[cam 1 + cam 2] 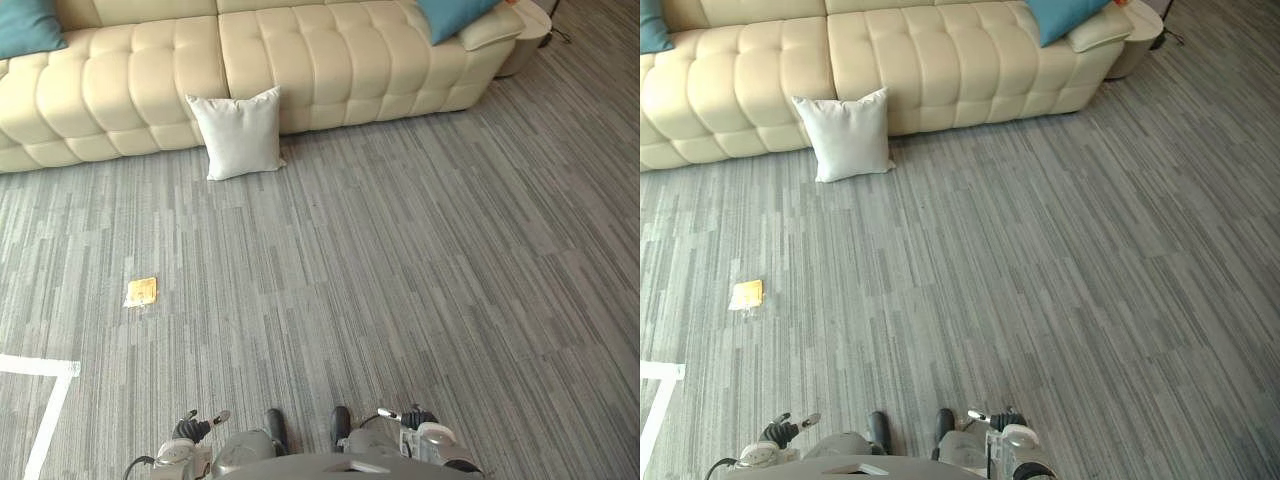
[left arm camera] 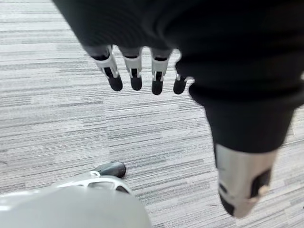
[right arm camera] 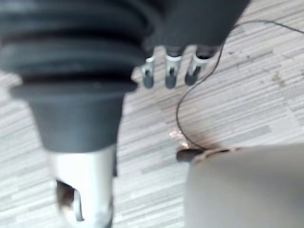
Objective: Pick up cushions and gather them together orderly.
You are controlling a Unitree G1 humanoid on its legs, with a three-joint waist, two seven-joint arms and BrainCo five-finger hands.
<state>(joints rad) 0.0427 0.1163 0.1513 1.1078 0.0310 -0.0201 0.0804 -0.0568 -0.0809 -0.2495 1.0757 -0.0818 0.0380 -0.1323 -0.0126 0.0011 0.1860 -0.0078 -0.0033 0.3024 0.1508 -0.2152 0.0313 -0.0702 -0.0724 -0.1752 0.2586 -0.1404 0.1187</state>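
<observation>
Left hand (image 2: 134, 66), right hand (image 3: 170, 71): near, empty, fingers straight. White cushion (image 1: 239, 132): left of centre, on carpet (image 1: 400, 250), propped against cream sofa (image 1: 300, 60). Teal cushion (image 1: 25, 25) at sofa's left end; second teal cushion (image 1: 455, 15) at right (both on it).

Cream sofa (image 1: 300, 60) cut off by top and left edges; backrest barely seen. Left teal cushion (image 1: 25, 25) cropped at top-left corner, right teal cushion (image 1: 455, 15) cropped at top edge. Part of sofa front hidden behind white cushion (image 1: 238, 132). Small yellow item (image 1: 141, 291) on floor (image 1: 400, 250) too small to be identified. White floor marking (image 1: 40, 365) cut by left and bottom edges. Right hand (image 3: 169, 71) blurred in own wrist view.
</observation>
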